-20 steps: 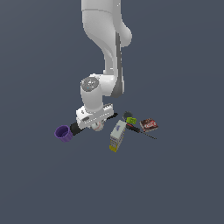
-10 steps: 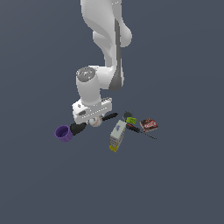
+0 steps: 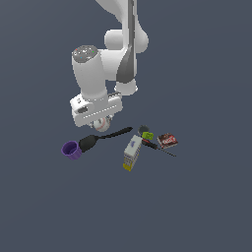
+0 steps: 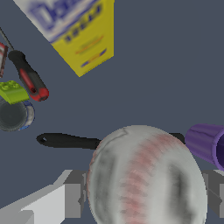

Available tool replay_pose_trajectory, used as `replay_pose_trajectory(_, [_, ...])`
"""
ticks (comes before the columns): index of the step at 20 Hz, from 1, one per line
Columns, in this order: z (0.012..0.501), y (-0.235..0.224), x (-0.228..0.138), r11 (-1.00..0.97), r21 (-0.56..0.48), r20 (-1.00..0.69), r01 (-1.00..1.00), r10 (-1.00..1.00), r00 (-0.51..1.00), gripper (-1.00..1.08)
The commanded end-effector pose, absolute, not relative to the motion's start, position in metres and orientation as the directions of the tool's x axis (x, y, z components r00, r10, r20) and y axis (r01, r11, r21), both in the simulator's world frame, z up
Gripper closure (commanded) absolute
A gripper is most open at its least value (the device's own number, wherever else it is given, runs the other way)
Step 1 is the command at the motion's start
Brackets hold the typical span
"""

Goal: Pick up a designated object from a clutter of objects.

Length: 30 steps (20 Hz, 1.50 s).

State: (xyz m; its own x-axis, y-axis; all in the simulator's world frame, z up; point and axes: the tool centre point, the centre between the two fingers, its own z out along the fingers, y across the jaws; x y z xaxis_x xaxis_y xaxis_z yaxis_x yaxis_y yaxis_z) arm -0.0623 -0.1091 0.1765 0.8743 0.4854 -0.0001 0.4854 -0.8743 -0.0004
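- Hand (image 3: 101,123) clamped on the baseball (image 3: 102,124), one finger (image 4: 72,194) pressed to each side of it; jaws only as wide as the ball.
- Baseball sits left of centre in the exterior view, under the white wrist, raised clear of the counter (image 3: 206,206); in the wrist view it fills the lower middle, white with red stitching (image 4: 146,179).
- Spatula (image 3: 101,139) lies just below the ball in the exterior view, dark head toward the purple cup (image 3: 72,150) at centre left.
- White-and-yellow box (image 3: 131,153) near frame centre, yellow end lowest.
- Green block (image 3: 147,136), black-red tool (image 3: 156,147) and red-brown packet (image 3: 168,141) bunched right of centre.
- Wrist view: small round can (image 4: 15,114) beside the green block at the left edge; what it is, unclear.
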Motion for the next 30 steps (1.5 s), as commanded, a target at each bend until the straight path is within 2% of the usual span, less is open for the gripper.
replay_pose_trajectory(1, [0.202, -0.114, -0.064, -0.874, 0.0, 0.001, 0.485, 0.485, 0.874, 1.08])
replay_pose_trajectory(17, [0.35, -0.143, -0.072, -0.874, 0.0, 0.0, 0.486, 0.486, 0.874, 1.08])
replay_pose_trajectory(24, [0.386, -0.15, -0.072, -0.874, 0.0, 0.0, 0.486, 0.486, 0.874, 1.08])
replay_pose_trajectory(30, [0.398, -0.153, -0.071, -0.874, 0.0, 0.0, 0.486, 0.486, 0.874, 1.08])
